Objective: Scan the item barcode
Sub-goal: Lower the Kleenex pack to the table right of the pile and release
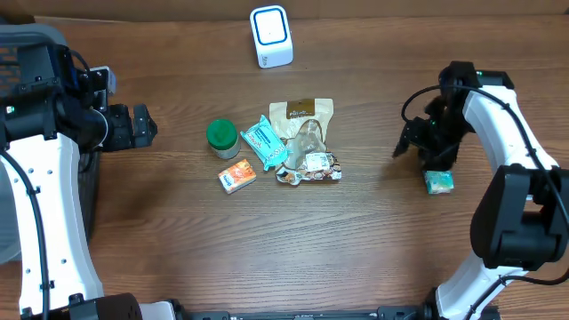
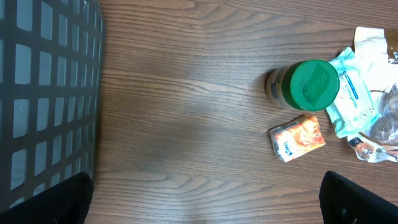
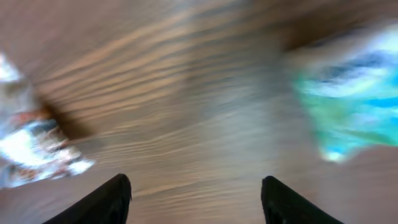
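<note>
Right gripper [image 3: 196, 198]: the fingers are seen spread apart in the wrist view, with only bare wood between them, so it is recorded as released and nothing is gripped. This view is heavily blurred.

Small teal packet [image 1: 437, 182]: it is found lying on the table [image 1: 373, 249] at the right side, just beside the right gripper and outside the gap between its fingers. Contact between the two cannot be judged from above.

Scanner [image 1: 271, 36]: it is placed at the far middle edge of the table, well apart from the small teal packet.

Left gripper [image 1: 147, 126]: the fingers are held wide and nothing is held. It is positioned at the left side, near a dark mesh basket [image 2: 43, 93].

Middle of the table: a cluster is noted, made up of a green-lidded jar [image 1: 222, 136], an orange packet [image 1: 237, 176], a teal wrapper [image 1: 265, 142], a beige pouch [image 1: 302, 113] and a clear bag [image 1: 311, 162]. The wrapper, pouch and bag are overlapped; the jar and orange packet are set just beside them.
</note>
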